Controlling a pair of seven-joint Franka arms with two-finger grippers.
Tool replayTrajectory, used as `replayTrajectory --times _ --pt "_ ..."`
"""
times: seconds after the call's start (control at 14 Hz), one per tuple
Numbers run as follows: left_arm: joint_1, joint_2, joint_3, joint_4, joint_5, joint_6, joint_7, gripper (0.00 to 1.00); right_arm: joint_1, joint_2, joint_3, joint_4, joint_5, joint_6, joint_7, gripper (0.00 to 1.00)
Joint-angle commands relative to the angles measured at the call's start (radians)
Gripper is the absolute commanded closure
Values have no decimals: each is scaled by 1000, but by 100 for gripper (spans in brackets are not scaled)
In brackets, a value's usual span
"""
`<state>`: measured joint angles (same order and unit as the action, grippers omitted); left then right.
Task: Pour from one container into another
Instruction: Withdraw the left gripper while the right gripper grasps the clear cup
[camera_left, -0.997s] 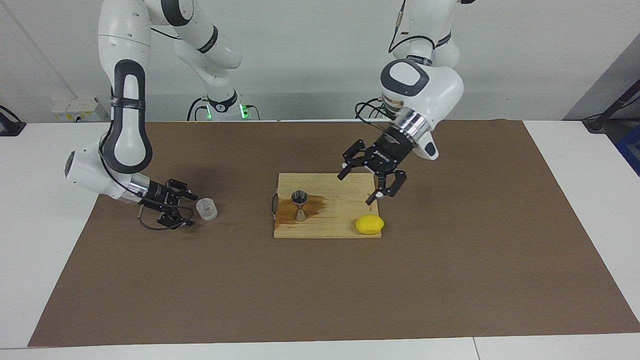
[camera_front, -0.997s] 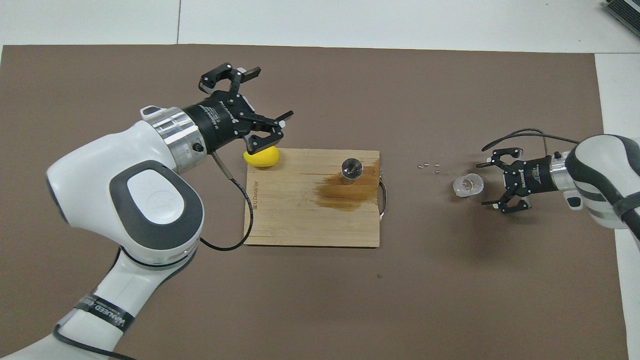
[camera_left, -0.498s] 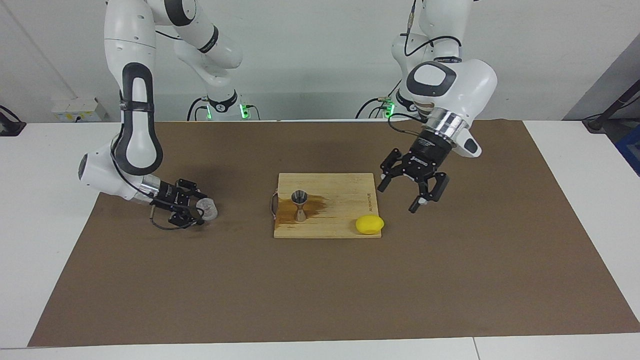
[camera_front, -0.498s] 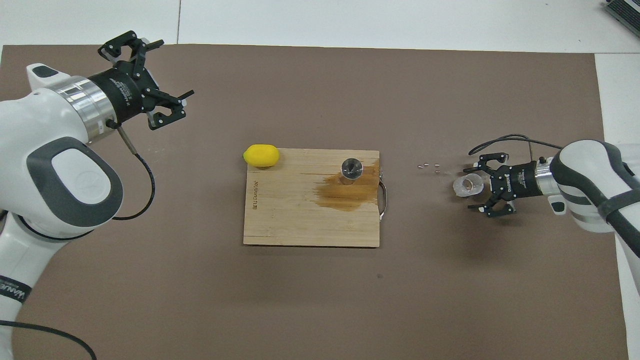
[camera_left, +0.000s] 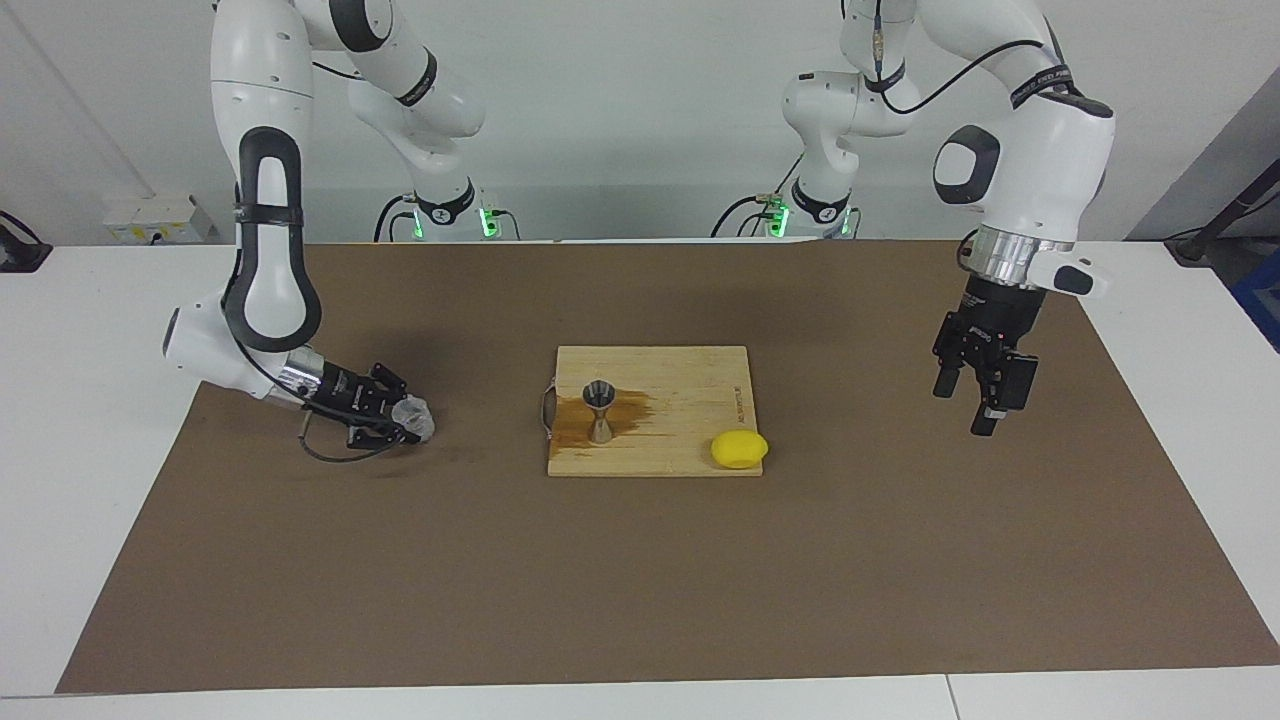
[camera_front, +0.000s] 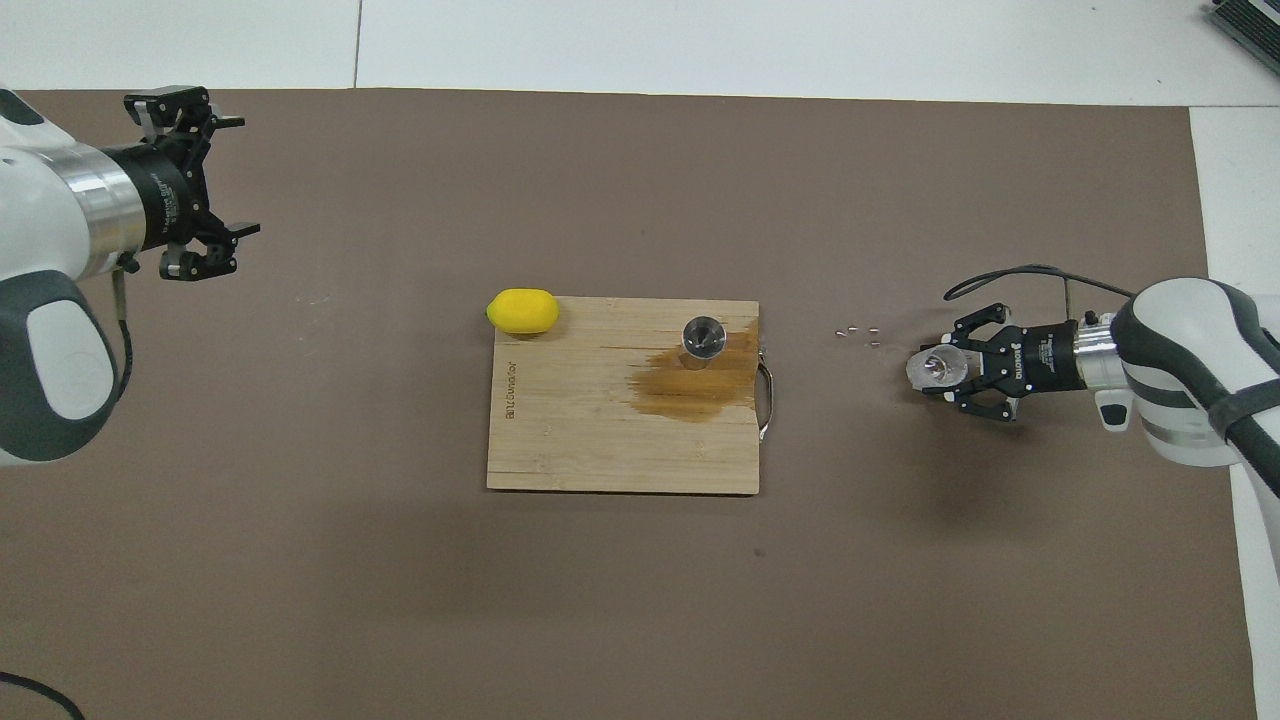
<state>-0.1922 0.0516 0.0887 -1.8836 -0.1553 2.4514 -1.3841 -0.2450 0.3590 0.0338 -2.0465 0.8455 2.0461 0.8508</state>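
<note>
Between the closed fingers of the right gripper (camera_left: 403, 424), low over the brown mat (camera_left: 640, 580), the glass cup (camera_left: 414, 416) is clasped; it is best lifted level toward the jigger (camera_left: 599, 410) on the wooden board (camera_left: 690, 385), while the left gripper (camera_left: 980, 385) waits spread wide, well apart.

So there's a big brown mat (camera_left: 640, 560) covering most of the white table (camera_left: 90, 400). Sitting about mid-mat is a bamboo cutting board (camera_left: 690, 385) with a little metal handle (camera_left: 546, 408) on the end toward the right arm's side, plus a dark wet stain (camera_front: 695, 385) soaked into the wood. A yellow lemon (camera_left: 739, 449) rests at the board's corner. Few tiny bits (camera_front: 858, 331) scattered on the mat.
</note>
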Motion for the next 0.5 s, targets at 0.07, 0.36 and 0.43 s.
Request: replayTrajectory --times 0.07,0.36,0.43 --pt "92 -76 -3 10 28 -263 465 0 39 -92 5 -27 26 25 48 100" --pt "137 -78 -3 69 36 -440 828 0 186 -147 3 -24 12 144 238 100" --pt "152 -87 -3 75 36 -492 947 0 231 -152 2 -21 4 187 299 100"
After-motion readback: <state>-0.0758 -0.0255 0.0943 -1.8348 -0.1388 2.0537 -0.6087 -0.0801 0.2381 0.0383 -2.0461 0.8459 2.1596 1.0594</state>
